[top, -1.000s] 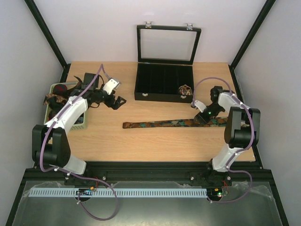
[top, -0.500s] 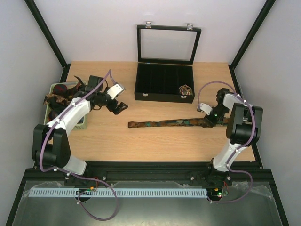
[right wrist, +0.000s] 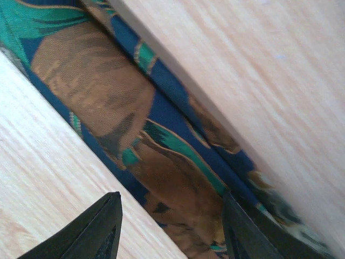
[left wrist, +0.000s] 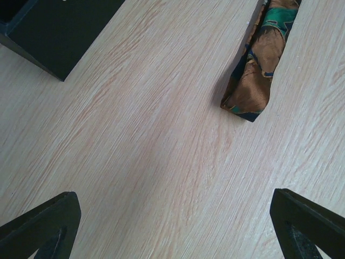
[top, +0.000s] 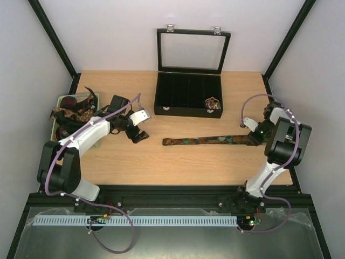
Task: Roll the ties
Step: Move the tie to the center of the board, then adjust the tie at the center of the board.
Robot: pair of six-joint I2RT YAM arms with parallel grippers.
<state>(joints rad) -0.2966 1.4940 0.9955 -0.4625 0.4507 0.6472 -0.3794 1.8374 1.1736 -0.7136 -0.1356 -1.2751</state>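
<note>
While the tie (top: pixel 210 140) lies flat along the table (top: pixel 161 167) in front of the box (top: pixel 178 111), the right gripper (right wrist: pixel 170 229) is partly open over it, and the left gripper (left wrist: pixel 172 229) hovers spread wide just short of the narrow tip.

Left gripper (top: pixel 138 131) spread wide, right gripper (right wrist: pixel 171 198) partly open

My wooden table (top: pixel 178 167) carries a tie (top: pixel 210 140) stretched from the right gripper (top: pixel 253 136) toward the left gripper (top: pixel 143 127). A black box (top: pixel 178 111) stands beyond both.
</note>
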